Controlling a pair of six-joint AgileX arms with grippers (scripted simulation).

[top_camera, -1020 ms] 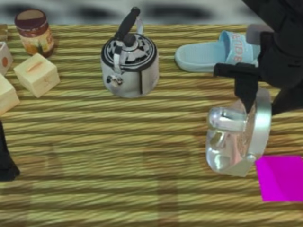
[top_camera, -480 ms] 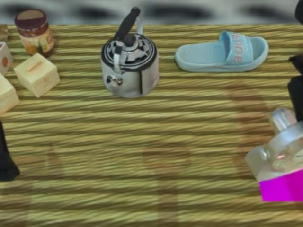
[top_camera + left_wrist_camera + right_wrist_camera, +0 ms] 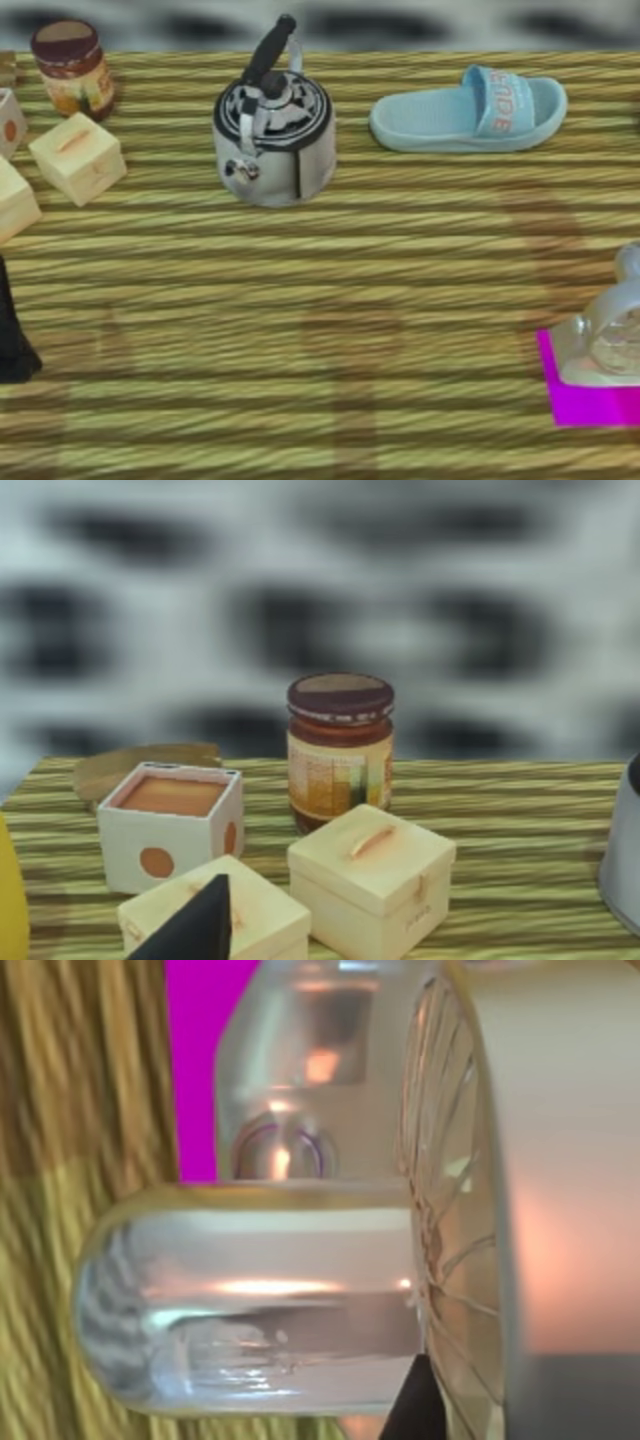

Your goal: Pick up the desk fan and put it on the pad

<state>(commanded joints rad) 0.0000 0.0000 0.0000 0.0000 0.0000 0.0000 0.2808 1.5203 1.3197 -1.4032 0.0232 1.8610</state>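
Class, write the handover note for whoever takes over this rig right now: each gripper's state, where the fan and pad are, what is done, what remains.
Left gripper: parked at the table's left edge, near the wooden boxes; nothing held as far as shown.
Right gripper: out of the top view; its wrist camera sits right against the desk fan, grip not visible.
Desk fan: at the table's right edge, its base over the pad, partly cut off by the frame.
Done: fan brought onto the pad.
Left: confirm it stands stably, release if gripped, pull the right arm clear.
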